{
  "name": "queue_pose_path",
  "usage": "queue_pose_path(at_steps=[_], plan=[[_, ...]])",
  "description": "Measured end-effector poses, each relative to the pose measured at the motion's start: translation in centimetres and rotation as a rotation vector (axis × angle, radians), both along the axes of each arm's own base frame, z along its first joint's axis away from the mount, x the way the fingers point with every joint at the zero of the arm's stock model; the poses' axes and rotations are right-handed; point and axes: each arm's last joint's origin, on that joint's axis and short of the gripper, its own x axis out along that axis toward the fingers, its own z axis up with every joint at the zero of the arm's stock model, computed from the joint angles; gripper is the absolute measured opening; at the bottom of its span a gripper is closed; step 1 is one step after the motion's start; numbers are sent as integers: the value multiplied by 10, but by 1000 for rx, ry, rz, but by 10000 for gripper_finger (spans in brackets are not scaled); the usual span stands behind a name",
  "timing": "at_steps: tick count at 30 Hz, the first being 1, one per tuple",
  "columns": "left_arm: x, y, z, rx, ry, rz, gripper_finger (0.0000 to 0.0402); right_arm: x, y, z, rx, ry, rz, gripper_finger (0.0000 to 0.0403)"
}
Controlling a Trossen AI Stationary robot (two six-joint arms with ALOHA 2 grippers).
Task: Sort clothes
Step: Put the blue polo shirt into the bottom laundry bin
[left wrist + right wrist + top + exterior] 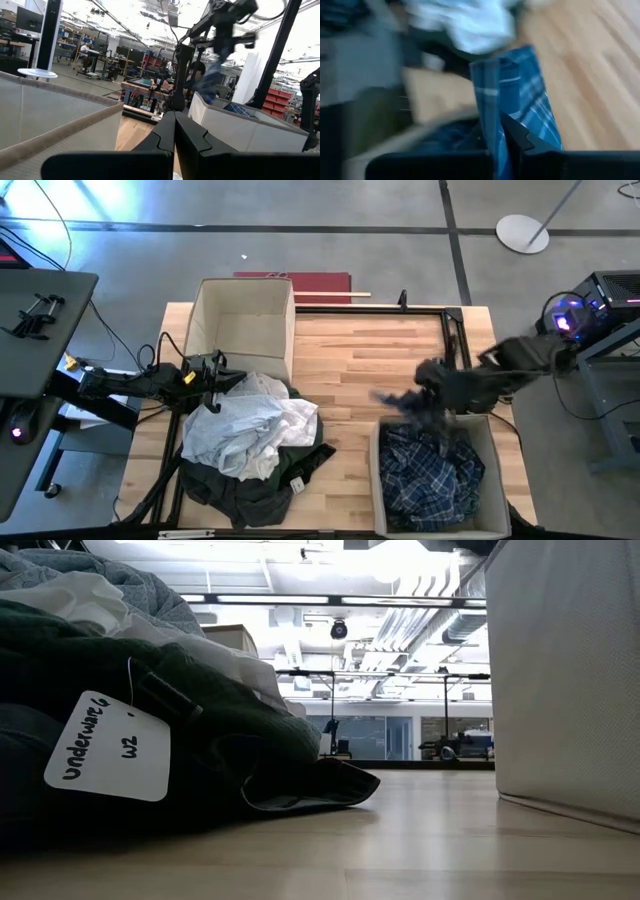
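two beige bins [243,305] [497,442] on wooden table [360,360] (white tag [108,747] reads "underwear").

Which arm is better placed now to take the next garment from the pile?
Left, probably. Its tool, shut and empty, sits at the pile. The right tool is shut on the plaid shirt over the right bin.

High view looks straight down on the whole table [350,350]: clothes pile [250,440] at 7 o'clock, right bin [495,470] at 5, left bin [245,305] at 11. Low view sits at tabletop level, very close to the pile [150,710], facing across into the room, right bin [565,670] wall at 3. Left wrist view looks level past the left bin [55,115] rim toward the right bin [240,125]. Right wrist view looks steeply down on the plaid shirt [520,100], pile beyond.
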Motion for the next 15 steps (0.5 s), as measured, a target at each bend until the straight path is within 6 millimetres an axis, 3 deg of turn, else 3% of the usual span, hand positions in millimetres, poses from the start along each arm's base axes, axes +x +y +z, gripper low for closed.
queue_pose_path(at_steps=[3,6,10,15], plan=[[0,0,0,0,0,0,1,-6,25,10,25,-119,131,1],[0,0,0,0,0,0,1,-11,48,-1,12,-137,223,0],[0,0,0,0,0,0,1,-19,72,-41,50,-3,199,0],[0,0,0,1,1,0,1,-25,87,-115,105,231,68,0]])
